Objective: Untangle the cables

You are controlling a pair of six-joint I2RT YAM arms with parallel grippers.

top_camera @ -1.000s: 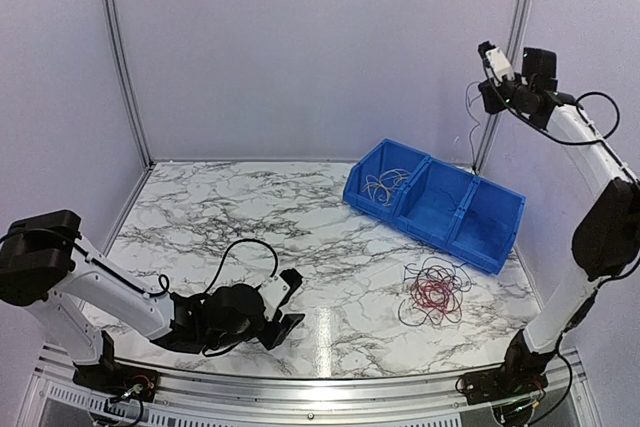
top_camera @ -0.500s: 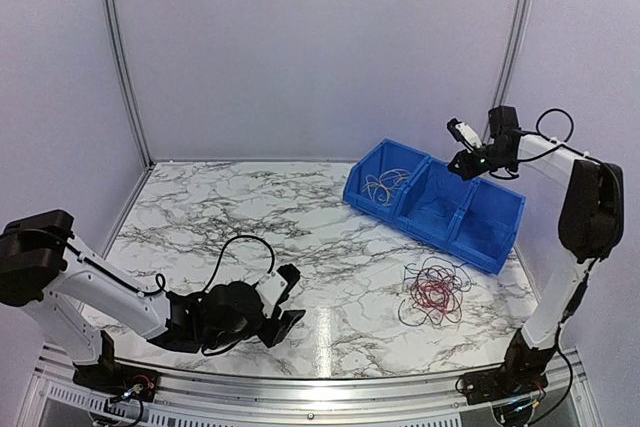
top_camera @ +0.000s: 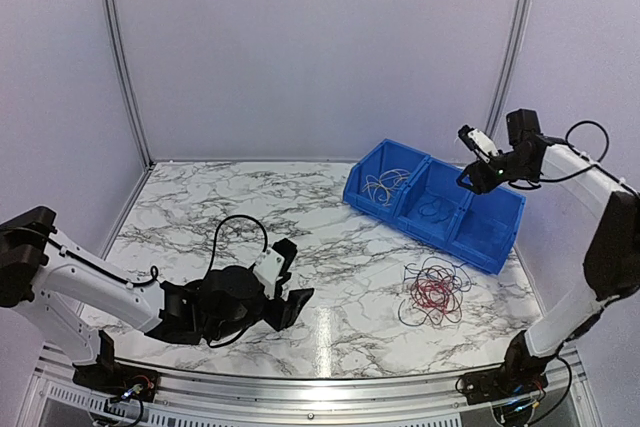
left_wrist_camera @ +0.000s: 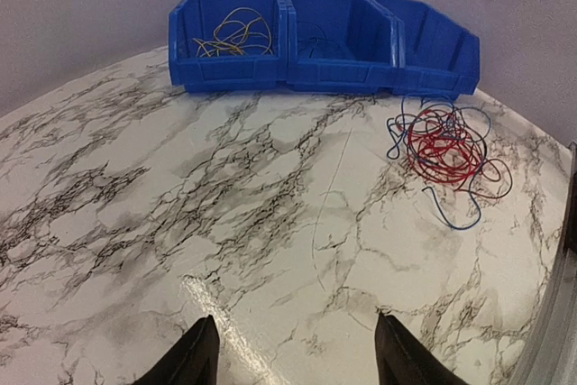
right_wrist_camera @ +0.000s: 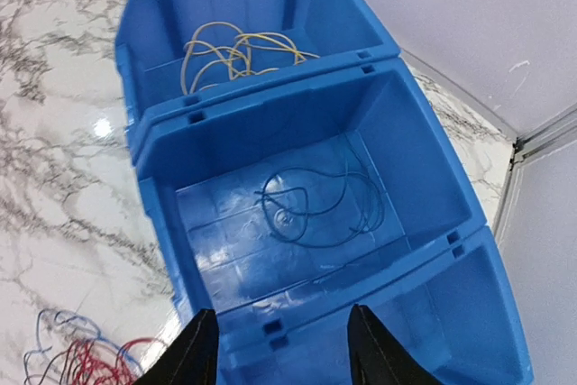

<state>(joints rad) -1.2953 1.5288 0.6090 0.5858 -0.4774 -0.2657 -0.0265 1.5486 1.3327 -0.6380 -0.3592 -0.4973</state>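
A tangle of red and dark blue cables [top_camera: 433,293] [left_wrist_camera: 448,148] lies on the marble table, front right. Pale tan cables [top_camera: 385,184] [right_wrist_camera: 236,53] fill the left compartment of the blue bin [top_camera: 497,234]. A single dark blue cable [right_wrist_camera: 317,206] lies loose in the middle compartment [left_wrist_camera: 329,47]. My right gripper [top_camera: 476,160] [right_wrist_camera: 278,349] hovers above that middle compartment, open and holding nothing. My left gripper [top_camera: 285,279] [left_wrist_camera: 297,358] sits low over the table at front left, open and empty, far from the tangle.
The bin's right compartment [right_wrist_camera: 469,331] looks bare. The left arm's thick black cable [top_camera: 240,232] loops above its wrist. Metal frame posts [top_camera: 505,57] stand at the back corners, and a rail [top_camera: 300,387] runs along the near edge.
My right gripper has come down from high at the back right to just over the bin, opened, and a dark blue cable now lies in the middle compartment. The left gripper rose slightly.
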